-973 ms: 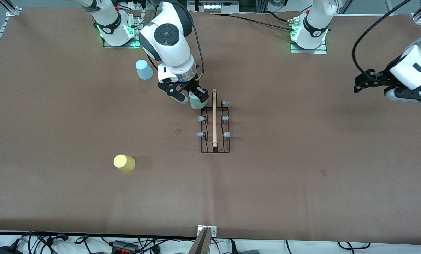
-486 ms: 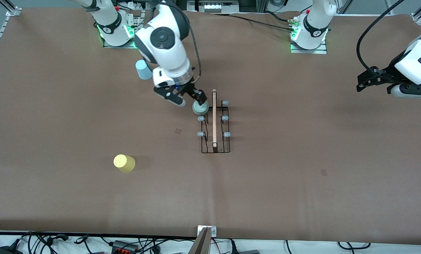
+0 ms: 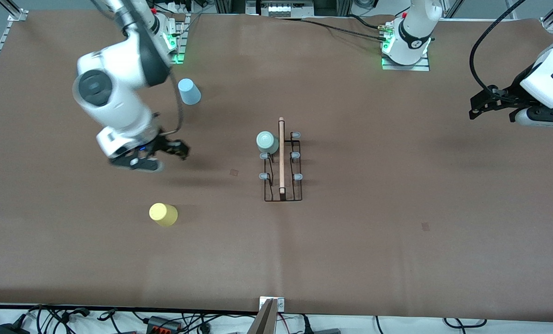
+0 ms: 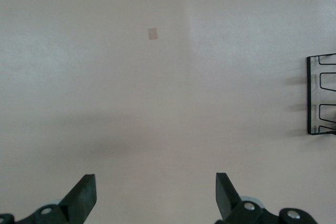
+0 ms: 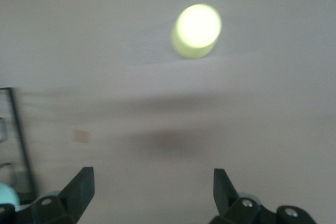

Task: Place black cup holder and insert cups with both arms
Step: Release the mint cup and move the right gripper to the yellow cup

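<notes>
The black cup holder [image 3: 282, 185] stands mid-table, its pale wooden rod on top; its edge shows in the left wrist view [image 4: 320, 95]. A pale grey-green cup [image 3: 266, 141] sits upturned on a peg at the rack's end toward the arms' bases. The yellow cup [image 3: 163, 215] stands on the table toward the right arm's end, and shows in the right wrist view [image 5: 197, 31]. The light blue cup [image 3: 189, 91] stands near the right arm's base. My right gripper [image 3: 180, 151] is open and empty above the table between the blue and yellow cups. My left gripper [image 3: 481, 105] is open and waits at the left arm's end.
A small tan patch [image 3: 234, 172] lies on the brown table cover beside the rack. Cables and a metal bracket [image 3: 271, 304] line the table's front edge. The arms' bases [image 3: 405, 51] stand along the edge farthest from the front camera.
My right gripper let go of the grey-green cup, which now sits on the rack's peg. The right arm swung away toward its own end of the table. The left arm has barely moved.
</notes>
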